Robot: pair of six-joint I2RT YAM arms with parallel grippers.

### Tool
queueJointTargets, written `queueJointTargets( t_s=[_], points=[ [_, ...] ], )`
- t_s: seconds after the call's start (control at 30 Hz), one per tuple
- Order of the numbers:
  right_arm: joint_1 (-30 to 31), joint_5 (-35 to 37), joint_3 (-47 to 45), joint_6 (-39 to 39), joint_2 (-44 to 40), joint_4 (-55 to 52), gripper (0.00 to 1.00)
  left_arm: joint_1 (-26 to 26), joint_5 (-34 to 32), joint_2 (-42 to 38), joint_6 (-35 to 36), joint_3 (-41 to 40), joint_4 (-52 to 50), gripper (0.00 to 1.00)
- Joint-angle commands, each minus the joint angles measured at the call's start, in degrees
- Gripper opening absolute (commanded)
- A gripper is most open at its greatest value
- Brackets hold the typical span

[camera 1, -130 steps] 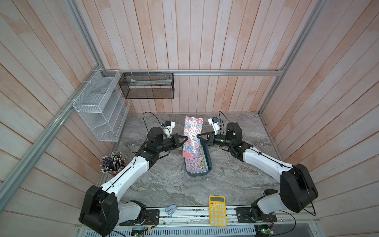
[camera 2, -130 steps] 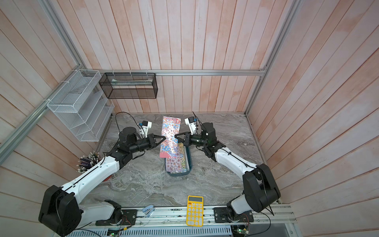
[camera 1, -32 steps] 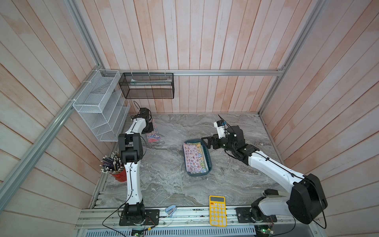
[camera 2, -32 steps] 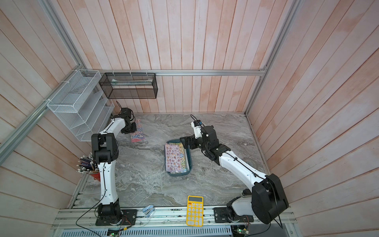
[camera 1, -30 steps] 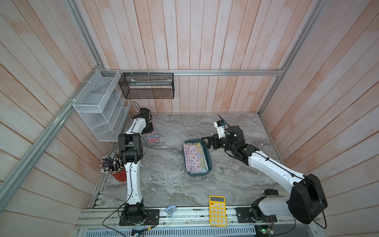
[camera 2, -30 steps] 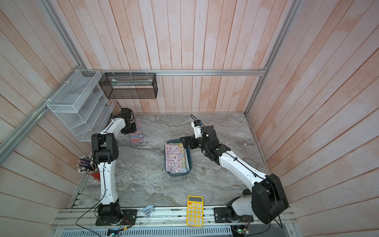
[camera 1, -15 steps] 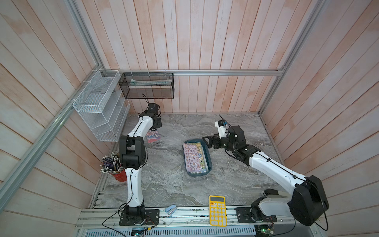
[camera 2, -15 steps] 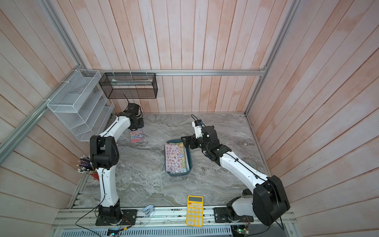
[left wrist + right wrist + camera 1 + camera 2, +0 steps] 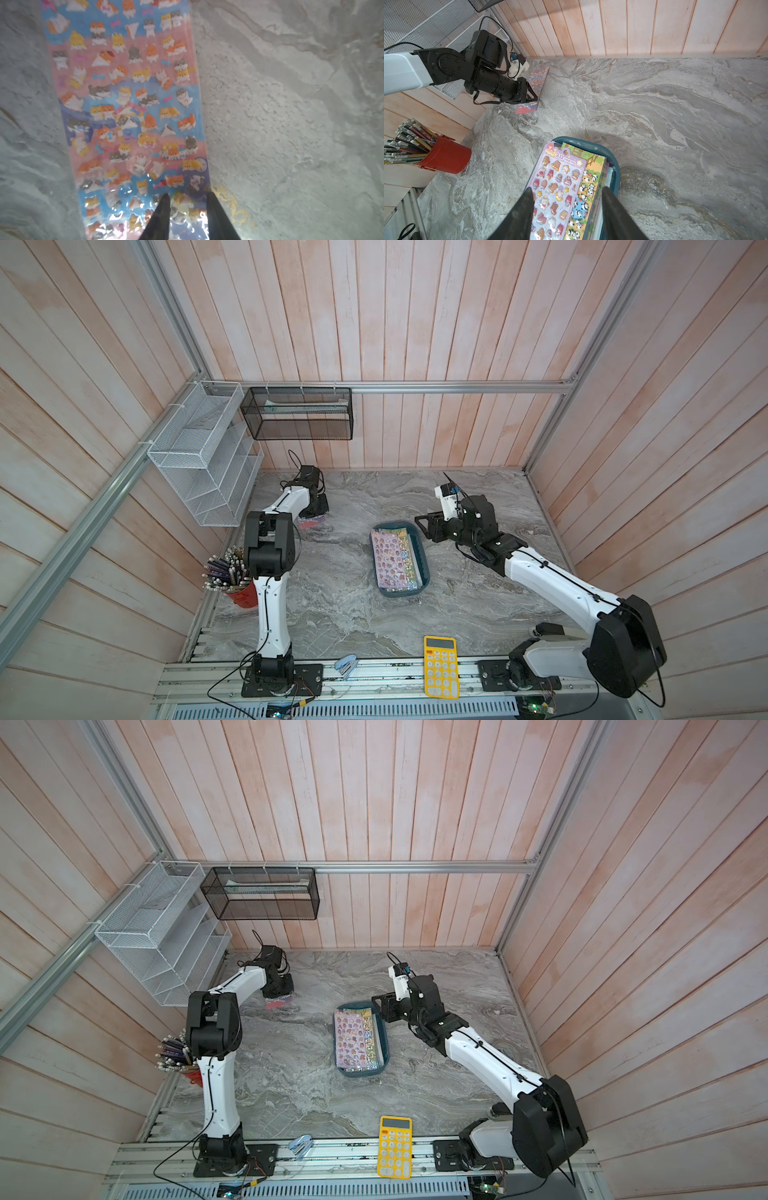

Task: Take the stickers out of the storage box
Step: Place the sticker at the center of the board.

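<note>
Stickers [image 9: 556,187] glossy, stacked in teal storage box [image 9: 583,143], left gripper [image 9: 188,194] and right gripper [image 9: 568,190] spread

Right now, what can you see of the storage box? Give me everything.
The storage box is a shallow dark teal tray, plastic by its look, rectangular with rounded corners and a raised rim. It sits flat near the middle of the marble tabletop, its long side running away from the robot. A stack of stickers fills it, the top ones lilac and panda-printed, so its floor is hidden. The right gripper hangs open over its far end; it does not touch the box.
</note>
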Motion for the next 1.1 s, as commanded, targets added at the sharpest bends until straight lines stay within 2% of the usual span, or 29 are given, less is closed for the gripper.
queueJointTargets(
  t_s=[0.0,0.27,0.6,0.77,1.07],
  points=[
    [0.4,-0.1,-0.8,-0.3,0.0,0.3,0.53,2.1,3.0,0.8,-2.2,-2.2,3.0,0.33],
    [0.4,-0.3,-0.6,-0.1,0.6,0.7,0.53,5.8,4.5,-1.6,-2.5,-8.3,5.8,0.32],
    [0.4,-0.3,-0.3,0.0,0.9,0.5,0.53,7.0,5.6,-1.9,-2.1,-10.8,7.2,0.30],
    [0.4,-0.4,0.2,-0.2,1.0,-0.1,0.53,7.5,5.8,-3.0,-4.4,-13.5,9.0,0.22],
    [0.4,-0.5,0.4,-0.7,0.5,-1.0,0.53,7.7,10.1,-5.9,-9.3,-19.6,13.3,0.22]
  ],
)
